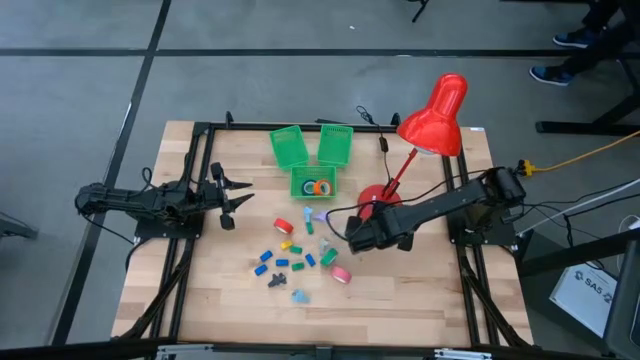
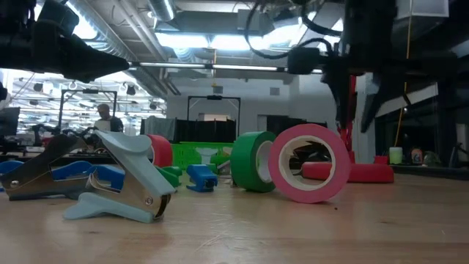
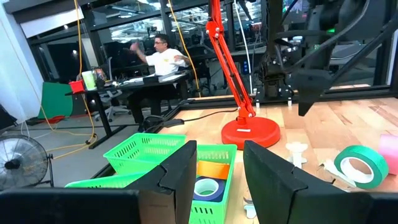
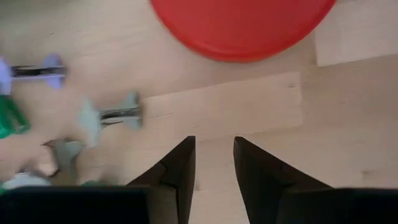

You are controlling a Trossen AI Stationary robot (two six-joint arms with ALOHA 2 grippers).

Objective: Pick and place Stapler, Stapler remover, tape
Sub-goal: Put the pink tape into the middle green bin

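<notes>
Pink on the outside, white in the core: ring-shaped roll of tape [image 1: 341, 274] standing on edge just below the middle of the high view, at the right fringe of a scatter of small office pieces. In the low view, right of centre, touching or nearly touching a green tape roll [image 2: 253, 161] on its left. Further left there, a pale teal claw-shaped staple remover [image 2: 121, 187] in the near foreground, with blue blocky staplers [image 2: 199, 177] behind.

Above and a little right of the pink roll in the high view, the right gripper [image 1: 352, 237], pointing down at the light wooden table [image 1: 400, 290]. From its own wrist camera, dark fingers set a narrow gap apart [image 4: 214, 142], nothing between them, only bare wood below; round red lamp base [image 4: 242, 25] along the upper edge, a pale staple remover [image 4: 112, 115] off to the left.

Judged as an approach with no piece grasped yet. To do it well: spread the fingers wider, centre over one piece, straddle it, descend until the tips nearly meet the wood, then squeeze. Carry afterwards to the green mesh basket [image 1: 294, 185] at upper centre, already holding rolls.

Left gripper [image 1: 232, 203] waiting at the left of the table, fingers slightly parted, empty.
</notes>
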